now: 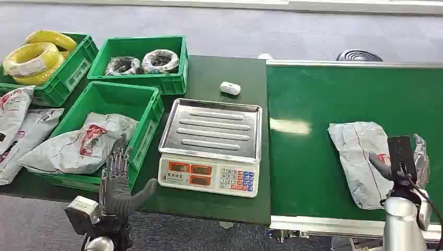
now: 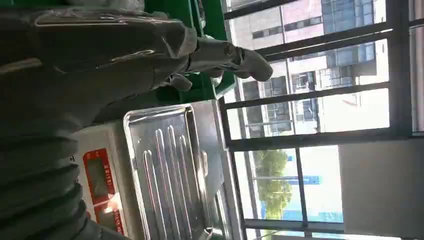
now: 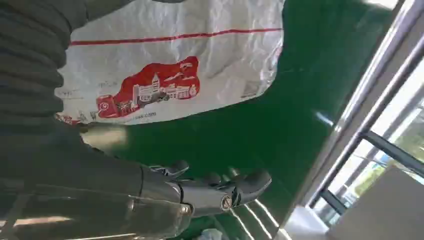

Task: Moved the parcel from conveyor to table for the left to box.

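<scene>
Parcel [image 1: 365,159]: a grey bag lying flat on the green conveyor [image 1: 313,172], near its front rail.
Right hand [image 1: 399,162]: mine, over the parcel's near end; fingers spread in the wrist view, nothing gripped.
Left hand [image 1: 117,180]: open, held up beside the green crate [image 1: 149,112].
Risk: the slack film could slip or fold out of a shallow grasp.
Edges: the conveyor's metal rail and the scale [image 1: 211,146] stand between parcel and bench [image 1: 209,204].
Room: the bare strip in front of the scale looks narrow.

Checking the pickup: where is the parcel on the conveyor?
In the head view, the grey parcel lies on the green conveyor, at its near right, right of the scale.
</scene>
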{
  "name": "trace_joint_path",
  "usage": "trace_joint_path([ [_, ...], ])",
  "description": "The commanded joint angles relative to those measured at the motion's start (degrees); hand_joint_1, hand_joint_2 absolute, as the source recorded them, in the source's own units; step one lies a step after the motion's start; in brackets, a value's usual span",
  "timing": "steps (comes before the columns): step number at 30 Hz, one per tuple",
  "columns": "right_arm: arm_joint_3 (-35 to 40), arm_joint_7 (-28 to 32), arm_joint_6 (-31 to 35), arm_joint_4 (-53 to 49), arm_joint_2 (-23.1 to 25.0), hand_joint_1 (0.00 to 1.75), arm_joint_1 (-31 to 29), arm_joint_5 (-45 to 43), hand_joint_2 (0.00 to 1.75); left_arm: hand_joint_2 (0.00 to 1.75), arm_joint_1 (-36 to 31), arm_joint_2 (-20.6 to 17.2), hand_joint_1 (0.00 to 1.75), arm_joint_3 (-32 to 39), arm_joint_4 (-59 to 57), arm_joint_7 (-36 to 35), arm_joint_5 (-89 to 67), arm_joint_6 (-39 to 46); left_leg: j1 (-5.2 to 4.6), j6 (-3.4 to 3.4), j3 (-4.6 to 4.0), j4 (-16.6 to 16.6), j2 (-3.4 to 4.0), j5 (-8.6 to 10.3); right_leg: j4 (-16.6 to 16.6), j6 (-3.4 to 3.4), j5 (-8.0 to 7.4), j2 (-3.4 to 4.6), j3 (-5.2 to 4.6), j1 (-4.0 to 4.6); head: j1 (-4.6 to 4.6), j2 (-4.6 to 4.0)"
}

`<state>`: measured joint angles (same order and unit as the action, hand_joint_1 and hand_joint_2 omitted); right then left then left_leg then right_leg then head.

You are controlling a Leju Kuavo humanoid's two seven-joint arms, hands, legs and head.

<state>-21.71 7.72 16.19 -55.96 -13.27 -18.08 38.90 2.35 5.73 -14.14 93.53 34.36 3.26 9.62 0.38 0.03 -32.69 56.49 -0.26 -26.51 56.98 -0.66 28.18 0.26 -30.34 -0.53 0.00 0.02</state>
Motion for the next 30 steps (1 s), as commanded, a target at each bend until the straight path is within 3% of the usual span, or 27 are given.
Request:
trace_joint_path([
  [1, 4.8, -5.9, -13.6, 34.1, -5.1, 0.0, -10.6, 9.7, 1.75, 1.75, -1.9, -2.3, 0.0, -0.9, -5.4, -0.3, 2.8, -0.3, -0.01, -0.02, 0.05, -0.1, 0.08, 0.03, -0.1, 0.03, -0.05, 0.04, 0.02, 0.0, 0.02, 0.0],
  [15, 6.5, -9.3, -16.2, 35.9, -4.9, 0.0, -11.0, 12.1, 1.75, 1.75, -1.2, -2.4, 0.0, -0.8, -4.6, -0.4, 2.6, -0.1, 0.01, -0.01, -0.06, -0.1, -0.01, 0.03, -0.1, 0.02, -0.03, -0.12, -0.03, 0.02, 0.02, 0.0],
  [21, 7.0, -14.0, -22.5, 37.8, -4.2, 0.0, -10.5, 14.3, 1.75, 1.75, -1.0, -1.4, 0.0, -0.6, -4.0, -0.8, 1.2, 0.3, 0.04, 0.0, 0.04, -0.1, -0.07, 0.01, -0.1, 0.0, 0.01, -0.19, 0.12, 0.04, 0.02, -0.02],
  [22, 7.1, -14.0, -22.3, 37.8, -4.0, 0.94, -10.9, 14.4, 1.75, 1.75, -1.0, -1.2, 0.0, -0.5, -3.7, -1.0, 1.0, 0.4, 0.04, 0.0, 0.02, -0.1, -0.08, 0.07, -0.2, 0.01, -0.05, -0.22, 0.12, 0.05, 0.02, 0.0],
  [23, 6.8, -14.4, -20.9, 37.6, -3.7, 1.38, -11.7, 14.6, 1.75, 1.75, -0.6, -1.0, 0.0, 0.0, -3.0, -1.4, 0.5, 0.5, 0.05, 0.0, 0.03, -0.1, -0.12, 0.1, -0.2, 0.01, -0.07, -0.27, 0.14, 0.06, 0.04, 0.0],
  [24, 6.9, -15.1, -19.3, 37.3, -3.3, 1.41, -12.5, 15.1, 1.75, 1.75, -0.2, -0.9, 0.0, 0.4, -2.4, -1.5, 0.4, 0.5, 0.07, -0.01, 0.11, -0.1, -0.12, 0.05, -0.2, 0.0, -0.02, -0.28, 0.22, 0.07, 0.04, 0.0],
  [26, 5.0, -15.5, -14.4, 35.5, -2.2, 1.73, -14.1, 14.0, 1.75, 1.75, 1.2, -0.9, 0.0, 0.9, -0.8, -1.7, 0.0, 0.5, 0.06, 0.0, 0.15, -0.1, -0.06, 0.04, -0.2, -0.01, -0.02, -0.21, 0.21, 0.06, 0.04, 0.0],
  [30, 3.1, -14.7, -12.6, 33.2, -1.6, 1.75, -15.8, 12.1, 1.75, 1.75, 2.0, -0.7, 0.0, 1.5, 0.3, -2.0, -0.6, 0.4, 0.0, -0.01, 0.16, 0.0, 0.14, -0.01, -0.1, -0.01, -0.01, -0.01, 0.24, 0.0, 0.02, 0.0],
])
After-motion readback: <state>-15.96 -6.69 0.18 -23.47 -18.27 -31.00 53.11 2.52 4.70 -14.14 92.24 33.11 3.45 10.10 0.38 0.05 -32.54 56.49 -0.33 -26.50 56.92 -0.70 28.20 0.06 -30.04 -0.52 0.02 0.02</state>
